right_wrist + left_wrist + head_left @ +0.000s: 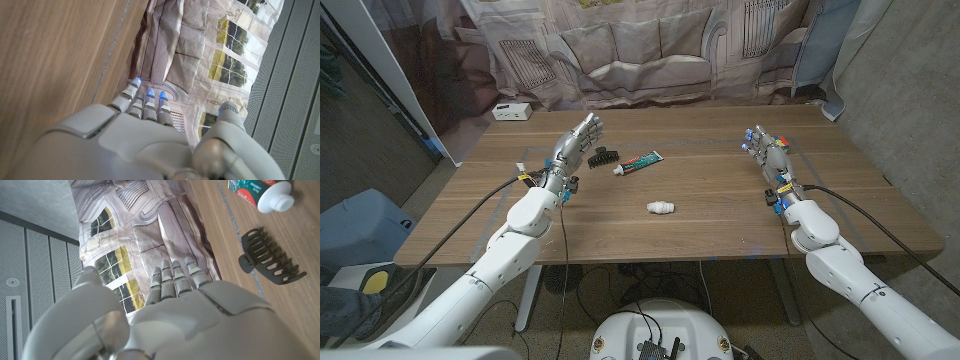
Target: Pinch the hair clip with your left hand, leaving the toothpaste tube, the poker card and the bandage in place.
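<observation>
A black claw hair clip [607, 156] [270, 256] lies on the wooden table [700, 230], just right of my left hand [578, 143]. That hand [180, 315] hovers beside the clip with its fingers apart, holding nothing. The toothpaste tube [640, 163] [262, 192], green and red with a white cap, lies right of the clip. A small white bandage roll [661, 207] rests nearer the table's middle. My right hand [767, 148] [150, 135] stands at the right side, fingers extended and apart, empty.
A white box [512, 111] sits at the table's far left corner. A printed curtain [650, 45] hangs behind the table. Black cables run along both forearms.
</observation>
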You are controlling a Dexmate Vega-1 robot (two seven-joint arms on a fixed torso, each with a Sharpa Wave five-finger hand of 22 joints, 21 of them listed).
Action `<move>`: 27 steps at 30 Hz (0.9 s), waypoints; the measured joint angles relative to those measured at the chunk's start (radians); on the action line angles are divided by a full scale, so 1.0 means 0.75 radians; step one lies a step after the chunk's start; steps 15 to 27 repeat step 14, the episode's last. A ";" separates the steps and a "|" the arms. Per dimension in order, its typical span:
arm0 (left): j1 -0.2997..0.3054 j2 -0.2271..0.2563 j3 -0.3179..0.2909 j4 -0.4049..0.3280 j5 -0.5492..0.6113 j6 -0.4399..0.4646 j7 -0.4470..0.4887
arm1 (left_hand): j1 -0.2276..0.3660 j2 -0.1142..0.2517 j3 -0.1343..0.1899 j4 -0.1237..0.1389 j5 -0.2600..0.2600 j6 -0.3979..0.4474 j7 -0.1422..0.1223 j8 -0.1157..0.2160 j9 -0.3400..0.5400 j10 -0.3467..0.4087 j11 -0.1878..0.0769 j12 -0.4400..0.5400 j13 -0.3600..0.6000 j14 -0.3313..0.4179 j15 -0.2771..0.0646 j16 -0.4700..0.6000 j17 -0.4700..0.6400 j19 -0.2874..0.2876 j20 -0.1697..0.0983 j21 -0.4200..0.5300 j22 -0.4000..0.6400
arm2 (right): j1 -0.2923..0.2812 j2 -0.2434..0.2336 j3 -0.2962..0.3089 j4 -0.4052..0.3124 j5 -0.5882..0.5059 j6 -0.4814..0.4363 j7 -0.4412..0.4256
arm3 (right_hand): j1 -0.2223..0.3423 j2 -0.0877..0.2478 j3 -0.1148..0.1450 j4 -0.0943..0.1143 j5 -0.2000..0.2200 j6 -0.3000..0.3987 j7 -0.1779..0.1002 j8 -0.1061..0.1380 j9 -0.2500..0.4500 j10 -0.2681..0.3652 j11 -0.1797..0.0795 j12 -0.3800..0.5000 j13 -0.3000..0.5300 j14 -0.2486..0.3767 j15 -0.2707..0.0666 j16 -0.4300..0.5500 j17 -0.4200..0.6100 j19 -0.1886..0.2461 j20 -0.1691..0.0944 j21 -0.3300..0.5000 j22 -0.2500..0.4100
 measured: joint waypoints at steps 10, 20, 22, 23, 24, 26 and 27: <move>-0.006 -0.009 0.023 0.028 -0.012 0.005 -0.006 | -0.019 0.005 -0.002 0.002 0.000 -0.007 0.007 0.000 0.000 -0.010 0.000 0.000 -0.006 -0.014 0.000 0.000 0.000 -0.015 0.001 0.000 0.000 | 0.024 0.002 -0.023 0.027 0.004 -0.013 0.012 | 0.000 0.000 -0.010 0.001 0.000 0.000 0.000 0.000 0.000 0.000 0.000 0.000 0.000 0.000 0.000 0.000 0.000 0.000 0.000 0.000 0.000; -0.006 -0.009 0.025 0.030 -0.015 0.008 -0.006 | -0.019 0.005 -0.002 0.002 0.000 -0.007 0.007 0.000 0.000 -0.012 0.002 0.000 -0.012 -0.020 0.006 0.000 0.000 -0.015 0.001 0.000 0.000 | 0.034 0.005 -0.035 0.036 0.004 -0.016 0.014 | 0.000 0.000 -0.010 0.001 0.000 0.000 0.000 0.000 0.000 0.000 0.000 0.000 0.000 0.000 0.000 0.000 0.000 0.000 0.000 0.000 0.000; -0.006 -0.009 0.025 0.030 -0.015 0.008 -0.006 | -0.019 0.005 -0.002 0.002 0.000 -0.007 0.007 0.000 0.000 -0.012 0.002 0.000 -0.012 -0.020 0.006 0.000 0.000 -0.015 0.001 0.000 0.000 | 0.034 0.005 -0.035 0.036 0.004 -0.016 0.014 | 0.000 0.000 -0.010 0.001 0.000 0.000 0.000 0.000 0.000 0.000 0.000 0.000 0.000 0.000 0.000 0.000 0.000 0.000 0.000 0.000 0.000; -0.006 -0.009 0.025 0.030 -0.015 0.008 -0.006 | -0.019 0.005 -0.002 0.002 0.000 -0.007 0.007 0.000 0.000 -0.012 0.002 0.000 -0.012 -0.020 0.006 0.000 0.000 -0.015 0.001 0.000 0.000 | 0.034 0.005 -0.035 0.036 0.004 -0.016 0.014 | 0.000 0.000 -0.010 0.001 0.000 0.000 0.000 0.000 0.000 0.000 0.000 0.000 0.000 0.000 0.000 0.000 0.000 0.000 0.000 0.000 0.000; -0.006 -0.009 0.025 0.030 -0.015 0.008 -0.006 | -0.019 0.005 -0.002 0.002 0.000 -0.007 0.007 0.000 0.000 -0.012 0.002 0.000 -0.012 -0.020 0.006 0.000 0.000 -0.015 0.001 0.000 0.000 | 0.034 0.005 -0.035 0.036 0.004 -0.016 0.014 | 0.000 0.000 -0.010 0.001 0.000 0.000 0.000 0.000 0.000 0.000 0.000 0.000 0.000 0.000 0.000 0.000 0.000 0.000 0.000 0.000 0.000; -0.006 -0.009 0.025 0.030 -0.015 0.008 -0.006 | -0.019 0.005 -0.002 0.002 0.000 -0.007 0.007 0.000 0.000 -0.012 0.002 0.000 -0.012 -0.020 0.006 0.000 0.000 -0.015 0.001 0.000 0.000 | 0.034 0.005 -0.035 0.036 0.004 -0.016 0.014 | 0.000 0.000 -0.010 0.001 0.000 0.000 0.000 0.000 0.000 0.000 0.000 0.000 0.000 0.000 0.000 0.000 0.000 0.000 0.000 0.000 0.000; -0.006 -0.009 0.025 0.030 -0.015 0.008 -0.006 | -0.019 0.005 -0.002 0.002 0.000 -0.007 0.007 0.000 0.000 -0.012 0.002 0.000 -0.012 -0.020 0.006 0.000 0.000 -0.015 0.001 0.000 0.000 | 0.034 0.005 -0.035 0.036 0.004 -0.016 0.014 | 0.000 0.000 -0.010 0.001 0.000 0.000 0.000 0.000 0.000 0.000 0.000 0.000 0.000 0.000 0.000 0.000 0.000 0.000 0.000 0.000 0.000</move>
